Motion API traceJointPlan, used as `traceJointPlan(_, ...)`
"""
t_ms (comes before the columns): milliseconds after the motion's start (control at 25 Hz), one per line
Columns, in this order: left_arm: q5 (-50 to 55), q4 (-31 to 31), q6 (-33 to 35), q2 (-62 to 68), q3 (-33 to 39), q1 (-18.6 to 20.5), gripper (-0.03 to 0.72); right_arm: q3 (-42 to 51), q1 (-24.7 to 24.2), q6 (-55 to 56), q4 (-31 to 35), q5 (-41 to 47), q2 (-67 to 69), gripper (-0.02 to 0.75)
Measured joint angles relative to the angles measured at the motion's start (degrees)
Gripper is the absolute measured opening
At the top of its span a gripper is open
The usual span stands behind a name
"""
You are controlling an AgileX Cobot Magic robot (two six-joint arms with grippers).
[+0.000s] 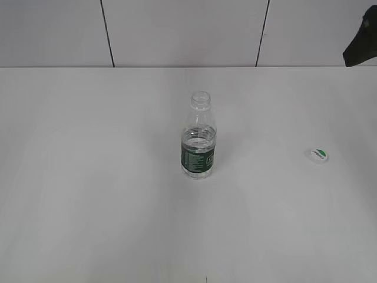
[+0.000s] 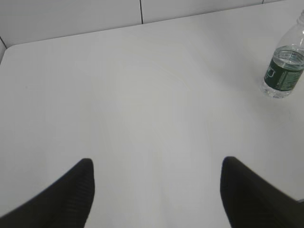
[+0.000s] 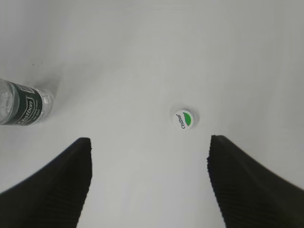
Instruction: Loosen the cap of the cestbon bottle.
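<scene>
The cestbon bottle [image 1: 198, 141] stands upright in the middle of the white table with its neck open and no cap on it. It also shows at the right edge of the left wrist view [image 2: 285, 64] and at the left edge of the right wrist view [image 3: 23, 108]. The white cap [image 1: 317, 155] with the green leaf mark lies flat on the table to the bottle's right, and shows in the right wrist view [image 3: 185, 118]. My left gripper [image 2: 156, 164] is open and empty, well left of the bottle. My right gripper [image 3: 149, 142] is open and empty high above the table, well away from the cap.
The white table [image 1: 88, 177] reaches back to a pale panelled wall [image 1: 177, 29]. A dark part of the right arm [image 1: 360, 44] shows at the top right of the exterior view.
</scene>
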Motion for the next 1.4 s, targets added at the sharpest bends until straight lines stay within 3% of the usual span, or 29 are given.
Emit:
traceJointPlan(440, 0.00, 0.60, 0.02, 0.00, 0.00, 0.00, 0.498, 0.00, 0.00, 0.00, -0.08, 6.01, -11.15, 0.580)
traceJointPlan(960, 0.00, 0.60, 0.02, 0.00, 0.00, 0.00, 0.498, 0.05, 0.00, 6.94, -13.68, 11.76, -30.57, 0.580)
traceJointPlan(1400, -0.05, 0.65, 0.02, 0.00, 0.00, 0.00, 0.498, 7.27, 0.00, 7.74, -14.67, 14.19, -50.66, 0.580)
